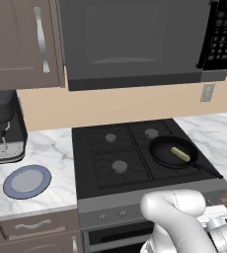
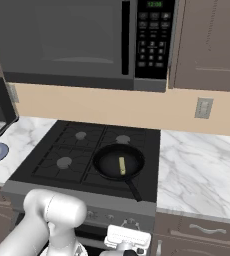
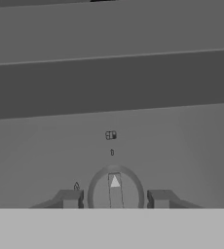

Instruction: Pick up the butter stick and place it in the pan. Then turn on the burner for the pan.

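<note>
Your hand (image 3: 115, 198) is sitting at the stove's front panel, its two dark fingertips (image 3: 70, 199) standing to either side of a round grey burner knob (image 3: 115, 187) with a white pointer; you cannot tell whether they are pressing on it or just flanking it. Above the knob you are seeing tiny markings (image 3: 111, 135), too small to read. The right base view is catching the hand's white body low by the knob row. The microwave's green display (image 2: 154, 4) is showing a clock time. The small yellowish-olive butter stick (image 1: 180, 154) is lying inside the round black frying pan (image 1: 165, 154) on the front right burner, its handle pointing forward. A flat blue-grey plate (image 1: 27, 181) is resting on the marble counter (image 1: 51, 148), cut off in the right base view.
</note>
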You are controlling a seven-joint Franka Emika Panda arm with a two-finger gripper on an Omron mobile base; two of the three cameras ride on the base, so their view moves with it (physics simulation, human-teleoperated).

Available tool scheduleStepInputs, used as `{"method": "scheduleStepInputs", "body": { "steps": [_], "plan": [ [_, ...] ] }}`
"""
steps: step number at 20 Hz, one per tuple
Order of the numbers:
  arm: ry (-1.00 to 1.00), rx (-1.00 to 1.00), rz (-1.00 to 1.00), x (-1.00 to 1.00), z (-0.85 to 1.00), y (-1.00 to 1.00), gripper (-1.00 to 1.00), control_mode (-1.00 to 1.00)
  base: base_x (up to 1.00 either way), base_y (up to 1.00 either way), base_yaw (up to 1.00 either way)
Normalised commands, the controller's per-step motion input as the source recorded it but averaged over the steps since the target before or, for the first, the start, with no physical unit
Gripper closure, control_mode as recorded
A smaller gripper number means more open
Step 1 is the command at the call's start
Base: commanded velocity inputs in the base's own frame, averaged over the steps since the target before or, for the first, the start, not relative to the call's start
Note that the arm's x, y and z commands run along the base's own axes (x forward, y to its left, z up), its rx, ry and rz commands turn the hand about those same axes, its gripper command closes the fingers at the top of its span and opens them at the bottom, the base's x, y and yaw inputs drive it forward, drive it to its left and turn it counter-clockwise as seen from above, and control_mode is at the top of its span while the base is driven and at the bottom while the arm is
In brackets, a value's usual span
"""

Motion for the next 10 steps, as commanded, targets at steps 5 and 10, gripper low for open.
{"method": "scheduleStepInputs", "body": {
  "steps": [5, 10],
  "plan": [
    [0.00, -0.09, 0.02, 0.00, 0.00, -0.04, 1.00, -1.00, 0.00, 0.00, 0.00],
    [0.00, -0.14, 0.02, 0.00, 0.00, 0.00, 1.00, -1.00, 0.00, 0.00, 0.00]
  ]
}}
